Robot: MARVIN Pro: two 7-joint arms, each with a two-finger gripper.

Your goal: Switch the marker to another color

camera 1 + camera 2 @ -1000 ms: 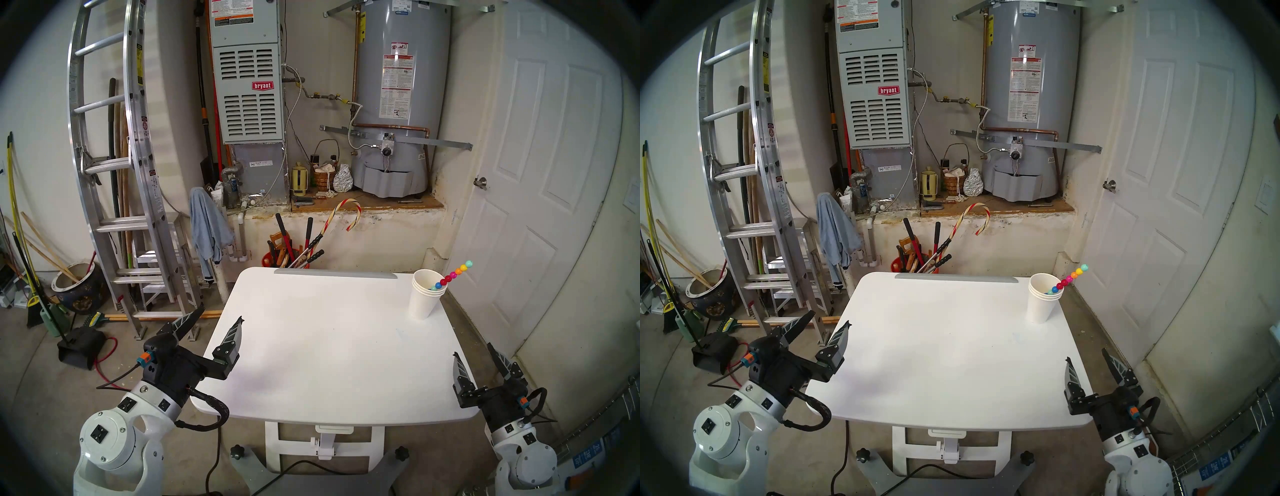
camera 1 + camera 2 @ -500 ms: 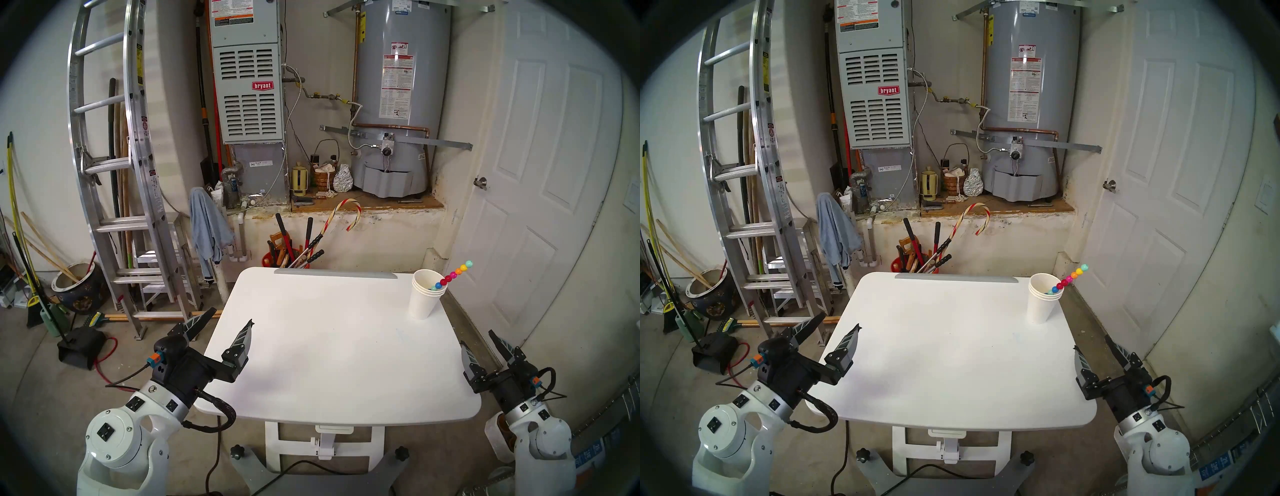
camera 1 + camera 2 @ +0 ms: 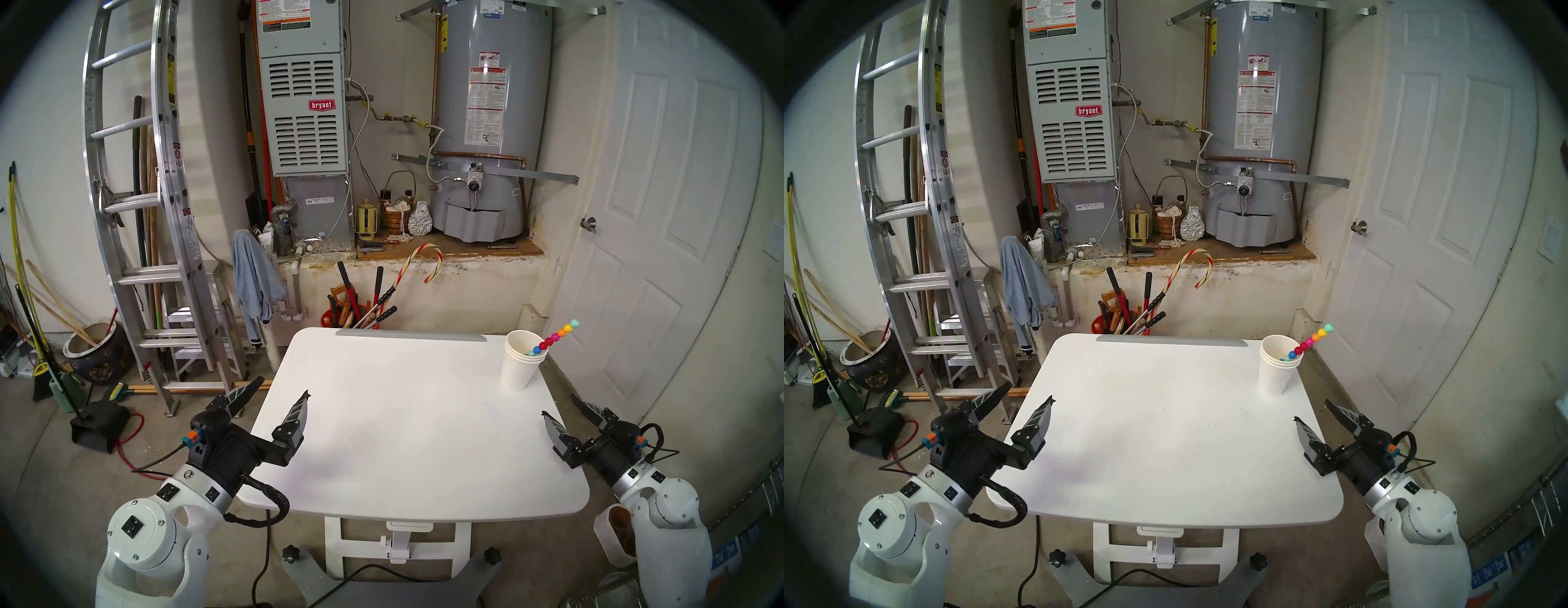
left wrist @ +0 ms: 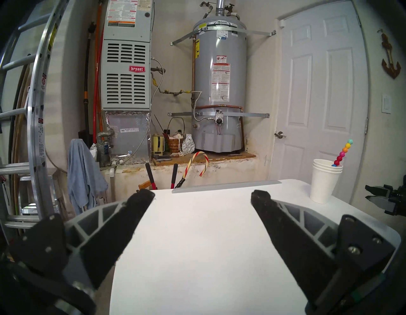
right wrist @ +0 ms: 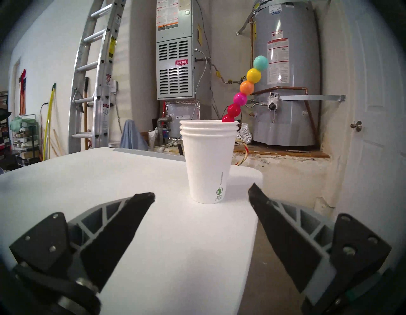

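Indoors, white table (image 3: 415,424), ladder (image 3: 140,204), door (image 3: 662,204)

**The bead marker in the cup**

The marker (image 5: 243,90) is a thin stick made of small round beads. From the top they go teal, yellow, orange, pink, red, then blue and teal down inside. It stands in a stack of white paper cups (image 5: 207,162) and leans to the right over the rim. The cups stand upright at the far right corner of the white table (image 3: 403,429).
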